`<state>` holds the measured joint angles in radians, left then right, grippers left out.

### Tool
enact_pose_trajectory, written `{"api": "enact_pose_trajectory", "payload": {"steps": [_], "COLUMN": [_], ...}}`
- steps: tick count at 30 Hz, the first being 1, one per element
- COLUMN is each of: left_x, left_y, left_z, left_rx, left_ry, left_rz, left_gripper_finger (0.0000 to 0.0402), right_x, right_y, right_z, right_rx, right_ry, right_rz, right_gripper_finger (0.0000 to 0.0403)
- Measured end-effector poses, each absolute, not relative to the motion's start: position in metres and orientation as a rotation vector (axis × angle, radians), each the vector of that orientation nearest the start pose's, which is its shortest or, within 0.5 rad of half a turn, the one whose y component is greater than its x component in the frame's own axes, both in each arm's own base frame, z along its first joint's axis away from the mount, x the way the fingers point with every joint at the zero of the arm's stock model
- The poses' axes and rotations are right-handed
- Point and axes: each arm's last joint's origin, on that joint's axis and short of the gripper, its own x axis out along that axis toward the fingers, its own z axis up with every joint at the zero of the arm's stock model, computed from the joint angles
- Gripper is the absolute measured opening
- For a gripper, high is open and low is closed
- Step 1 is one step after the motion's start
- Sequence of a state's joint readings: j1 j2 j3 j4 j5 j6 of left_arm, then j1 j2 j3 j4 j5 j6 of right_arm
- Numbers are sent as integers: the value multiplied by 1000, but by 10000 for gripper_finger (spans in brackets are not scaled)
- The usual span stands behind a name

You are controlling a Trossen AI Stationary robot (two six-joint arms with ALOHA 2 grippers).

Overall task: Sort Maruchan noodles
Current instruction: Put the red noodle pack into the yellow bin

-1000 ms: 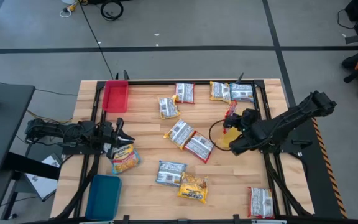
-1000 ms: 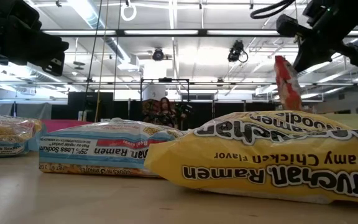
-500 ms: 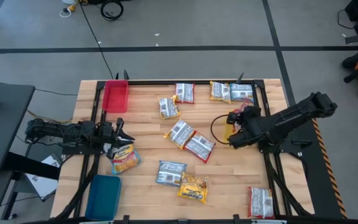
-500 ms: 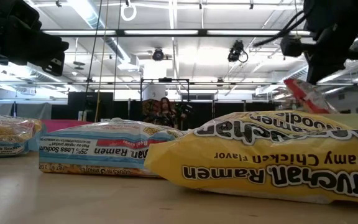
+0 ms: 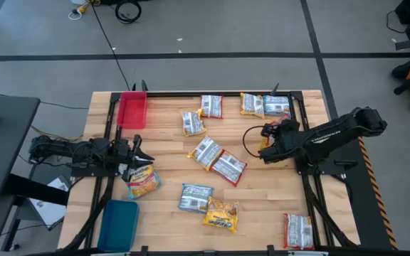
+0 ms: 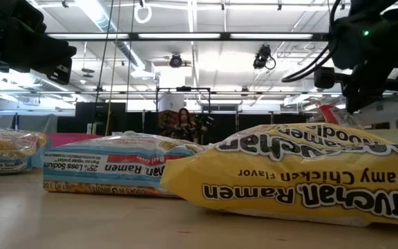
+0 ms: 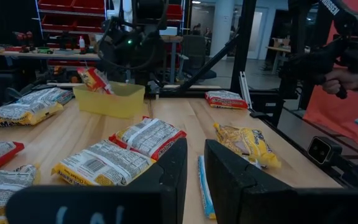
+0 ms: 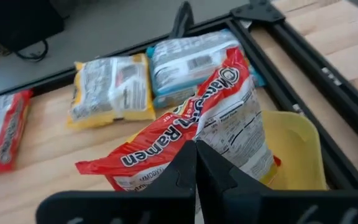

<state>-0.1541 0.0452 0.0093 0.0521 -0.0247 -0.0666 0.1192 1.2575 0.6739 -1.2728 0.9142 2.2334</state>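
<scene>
**Red packet swung down to the yellow tray**

Over on the left, the left gripper [image 5: 135, 158] waits raised at the table's edge, its fingers a small gap apart with nothing between them, just beside an orange-edged ramen packet [image 5: 143, 181]. The red tray [image 5: 132, 110] sits at the far left corner and the blue tray [image 5: 119, 222] at the near left one — both look bare from above.

Across the middle, Maruchan noodles lie scattered flat on the wood: a pair side by side in the centre [image 5: 217, 160], a blue-edged one [image 5: 195, 197] and the yellow Creamy Chicken packet [image 5: 221, 213] nearer the front.

On the right is where things have moved. A second ago the right gripper [image 5: 267, 151] held its red-edged packet [image 8: 197, 134] up high, hanging on end; now the arm has dipped and the packet is tilted over the yellow tray [image 8: 294, 152], fingers pinched tight on its edge. I cannot tell whether its lower end touches the tray.

A red packet heading into a yellow tray looks like a colour mismatch to me, if sorting goes by colour — the red tray stands well apart, across the table.
</scene>
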Motion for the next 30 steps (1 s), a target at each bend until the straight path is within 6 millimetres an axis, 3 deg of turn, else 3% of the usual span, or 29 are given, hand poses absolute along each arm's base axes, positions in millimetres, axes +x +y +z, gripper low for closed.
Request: {"api": "enact_pose_trajectory", "payload": {"steps": [6, 12, 16, 19, 23, 27, 30], "left_x": [99, 99, 99, 99, 99, 99, 99], "left_y": [-15, -15, -15, -15, -15, -15, -15], "left_z": [168, 168, 168, 168, 168, 168, 168], "left_rx": [-68, -68, -68, -68, -68, -68, -68], "left_ry": [-12, -12, -12, -12, -12, -12, -12], "left_rz": [-130, -130, -130, -130, -130, -130, -130], "left_gripper_finger": [62, 62, 62, 62, 62, 62, 62], "right_x": [153, 150, 154, 161, 177, 188, 191], "right_y": [-14, -21, -25, -32, -41, -44, -50], "right_z": [188, 185, 194, 214, 244, 258, 260], "right_rx": [712, 635, 524, 381, 178, -171, -453], "right_ry": [233, 587, 877, 1143, 1412, 1550, 1592], "right_rz": [-1734, -1731, -1620, -1438, -997, -481, -239], "right_gripper_finger": [10, 66, 123, 164, 203, 214, 211]}}
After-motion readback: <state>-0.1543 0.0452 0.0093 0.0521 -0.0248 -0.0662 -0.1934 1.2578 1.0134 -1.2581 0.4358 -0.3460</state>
